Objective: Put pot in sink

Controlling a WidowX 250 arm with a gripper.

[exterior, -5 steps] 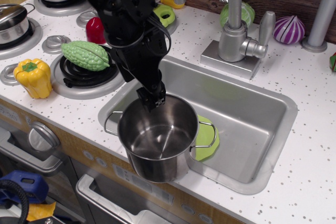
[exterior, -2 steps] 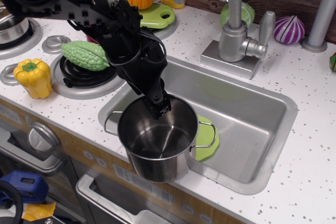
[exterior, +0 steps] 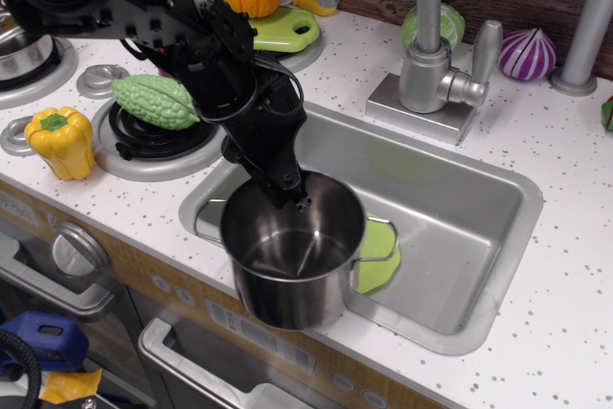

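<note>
The tall shiny steel pot (exterior: 292, 256) with two wire loop handles hangs at the near left corner of the sink (exterior: 479, 189), partly over the front rim and tilted a little. My black gripper (exterior: 290, 193) comes down from the upper left and is shut on the pot's far rim, one finger inside and one outside. The pot is empty and has no lid.
A green plate-like piece (exterior: 376, 258) lies in the sink behind the pot. The faucet (exterior: 426, 45) stands behind the sink. A green bitter gourd (exterior: 155, 101) lies on the burner to the left, a yellow pepper (exterior: 61, 141) beside it. Toy vegetables line the back wall.
The arm has leaned further over and the pot has shifted slightly right and tilted, now held by its far rim.
</note>
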